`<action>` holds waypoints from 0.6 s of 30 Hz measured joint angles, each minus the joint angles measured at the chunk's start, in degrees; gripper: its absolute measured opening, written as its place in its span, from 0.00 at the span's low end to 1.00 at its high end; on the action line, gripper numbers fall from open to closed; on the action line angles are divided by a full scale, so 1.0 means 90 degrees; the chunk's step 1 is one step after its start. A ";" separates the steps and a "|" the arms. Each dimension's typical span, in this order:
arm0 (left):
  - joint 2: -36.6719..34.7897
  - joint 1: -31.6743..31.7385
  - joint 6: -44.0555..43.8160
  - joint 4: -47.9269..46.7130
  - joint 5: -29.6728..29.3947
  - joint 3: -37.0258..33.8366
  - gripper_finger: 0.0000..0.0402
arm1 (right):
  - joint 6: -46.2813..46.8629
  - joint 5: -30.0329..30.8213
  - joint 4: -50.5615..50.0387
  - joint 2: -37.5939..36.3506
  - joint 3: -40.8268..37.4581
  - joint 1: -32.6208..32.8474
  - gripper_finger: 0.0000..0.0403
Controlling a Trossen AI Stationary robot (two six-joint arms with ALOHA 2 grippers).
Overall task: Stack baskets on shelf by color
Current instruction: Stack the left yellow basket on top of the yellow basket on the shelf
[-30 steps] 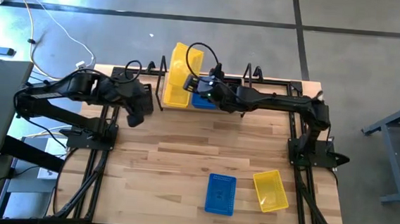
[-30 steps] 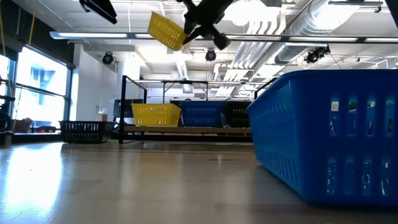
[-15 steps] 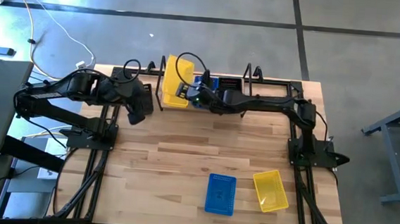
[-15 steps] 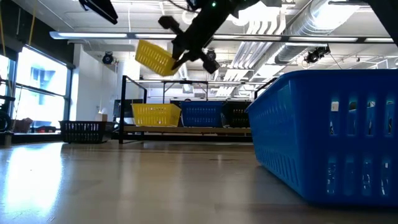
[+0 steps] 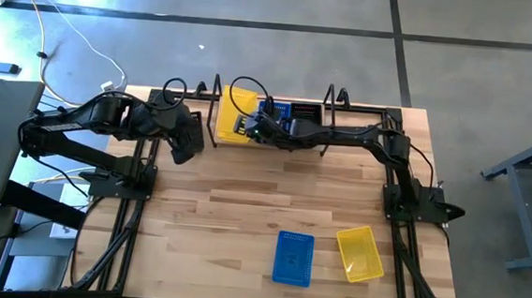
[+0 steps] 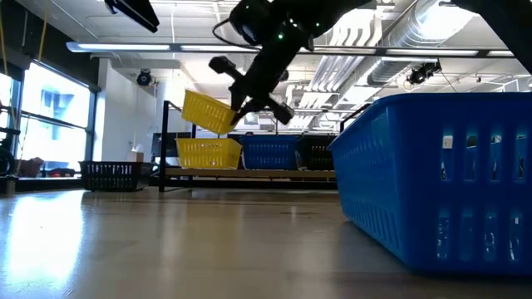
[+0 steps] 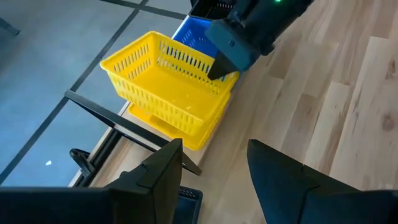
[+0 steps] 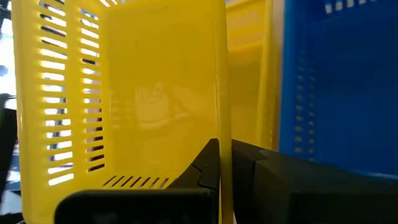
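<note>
My right gripper [image 5: 254, 125] [image 6: 243, 101] is shut on a yellow basket [image 5: 232, 109] [image 6: 208, 112] [image 7: 163, 78], held tilted just above another yellow basket [image 6: 208, 154] [image 7: 177, 124] that stands on the left end of the shelf [image 6: 249, 173]. A blue basket [image 6: 270, 153] and a black basket [image 6: 316, 153] stand beside it on the shelf plank. My left gripper [image 5: 183, 149] [image 7: 214, 177] hovers open, left of the shelf's near side, touching nothing. My right gripper pinches the yellow basket's right-hand wall at its rim [image 8: 222, 118] [image 7: 208, 67], one finger inside the basket and one outside. It reaches in from the table's right, slanting down. The basket is lifted clear and tilted, its low side close over the shelf's yellow basket.
A blue basket [image 5: 293, 257] [image 6: 440, 183] and a yellow basket [image 5: 360, 252] lie on the near right of the table. A black basket [image 6: 110, 174] stands on the table left of the shelf. The middle of the table between arms and near baskets holds nothing.
My right gripper has moved down and toward the table's left, carrying the yellow basket from high above the shelf to just over the shelf's yellow basket. The held basket has tipped closer to level on the way.
</note>
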 joint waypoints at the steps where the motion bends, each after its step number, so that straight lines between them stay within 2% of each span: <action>1: 0.0002 0.0000 0.0000 0.0000 0.0000 0.0000 0.42 | -0.0017 -0.0002 -0.0054 0.0005 0.0000 -0.0019 0.00; 18: 0.0005 -0.0002 -0.0002 0.0002 -0.0146 0.0000 0.42 | -0.0187 -0.0461 -0.0200 0.0098 0.0000 -0.0188 0.00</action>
